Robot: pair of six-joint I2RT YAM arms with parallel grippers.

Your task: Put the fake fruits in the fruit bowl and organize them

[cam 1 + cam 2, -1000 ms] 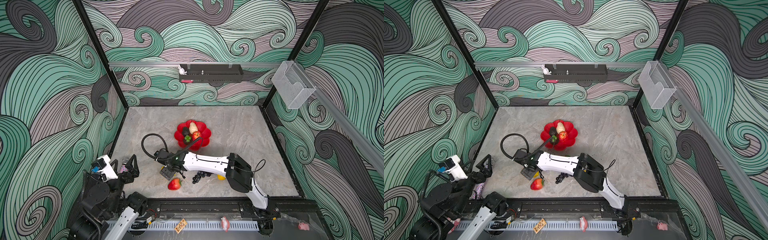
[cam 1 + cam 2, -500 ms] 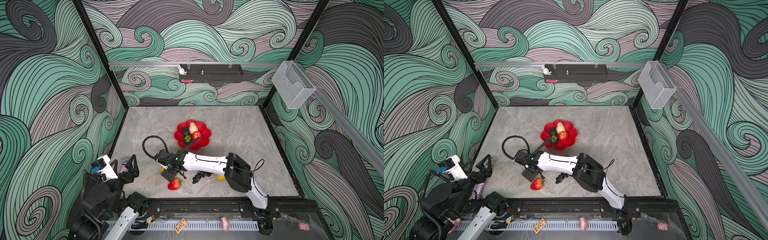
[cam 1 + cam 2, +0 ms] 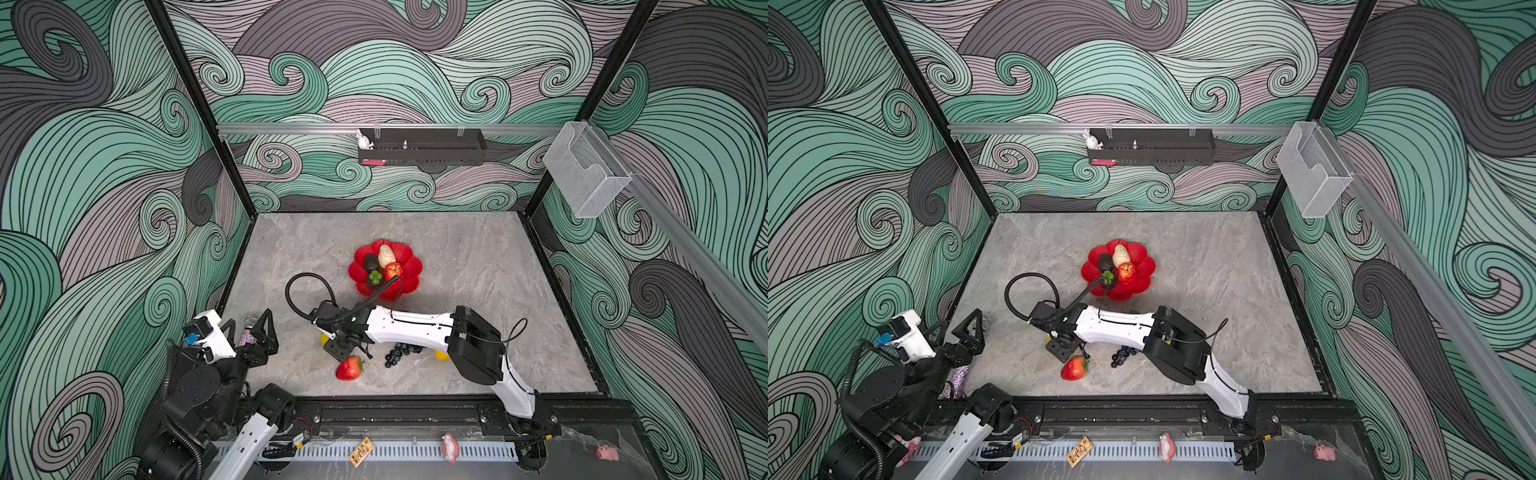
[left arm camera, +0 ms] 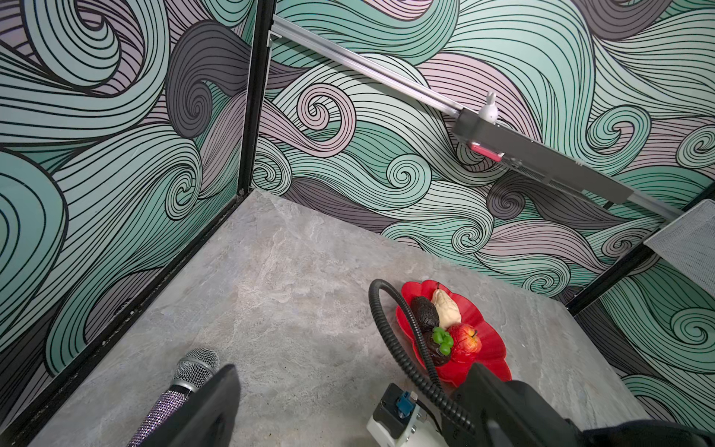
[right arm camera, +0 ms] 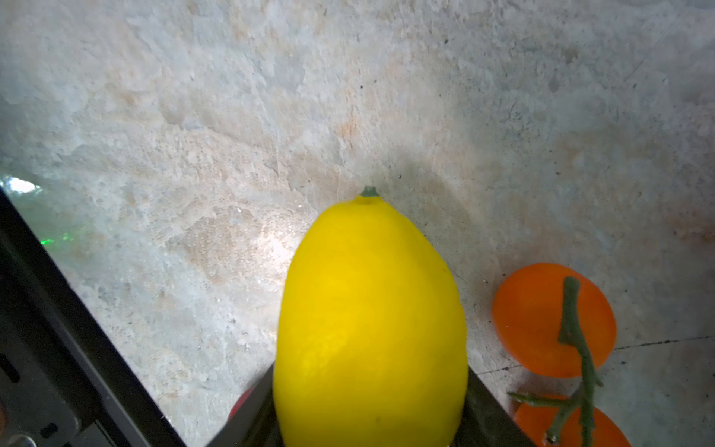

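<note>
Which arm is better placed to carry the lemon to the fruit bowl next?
Right. The right gripper has the lemon between its jaws, with the fruit bowl close by. The left gripper hangs open off to the left beside a microphone, farther from both.

White links [image 3: 409, 328], black joints [image 3: 473, 349] — one ribbed black cable [image 3: 308, 274].

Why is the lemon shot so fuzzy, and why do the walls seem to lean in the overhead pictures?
Right wrist view: the lemon sits too near the lens, so it and the oranges look soft, with a faint shadow on the table. Both top views: a wide lens splays the corner posts outward. Left wrist view: crisp.
</note>
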